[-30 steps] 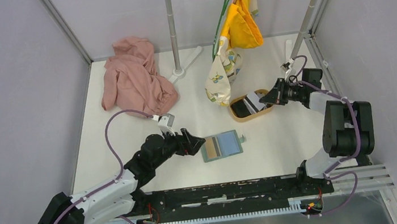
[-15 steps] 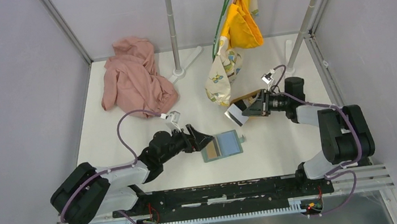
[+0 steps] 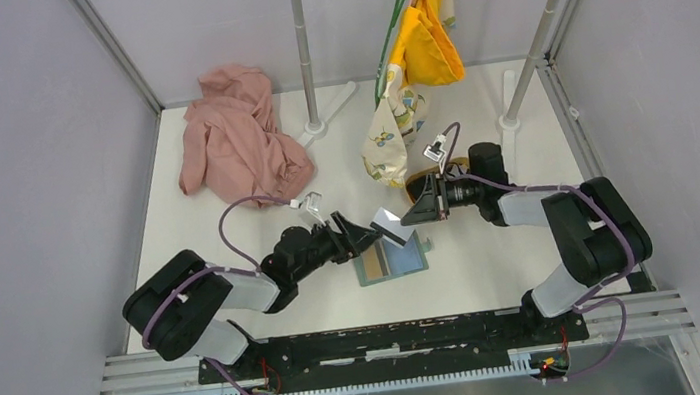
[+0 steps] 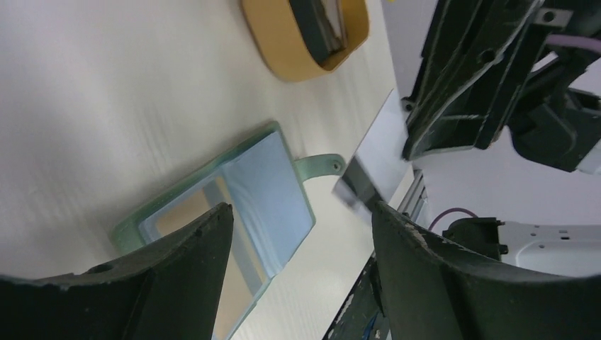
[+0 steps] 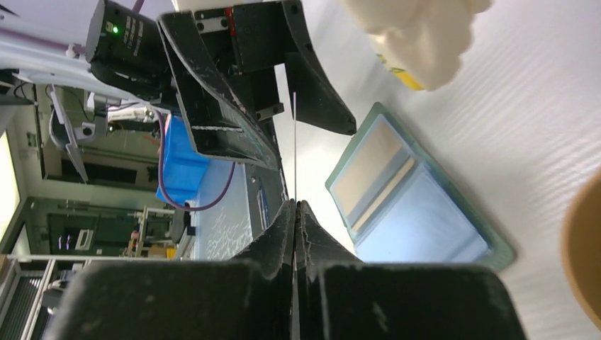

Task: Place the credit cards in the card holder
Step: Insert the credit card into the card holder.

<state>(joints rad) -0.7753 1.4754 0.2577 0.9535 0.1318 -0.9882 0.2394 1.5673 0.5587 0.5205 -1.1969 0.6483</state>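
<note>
The card holder lies open and flat on the white table, sage-green with pale inner pockets. Just above its far edge my right gripper is shut on a pale grey credit card, seen edge-on in the right wrist view. My left gripper faces it with its jaws open, and the card's free end sits by one fingertip. More credit cards stand in the oval wood tray.
The wood tray is mostly hidden behind my right arm. A pink cloth lies at the back left. A pole stand rises at the back middle. Yellow and floral fabric hangs beside it, down to table level.
My right gripper has carried the card left from the tray to above the card holder. My left gripper has reached right to meet it, and its jaws have narrowed slightly.
</note>
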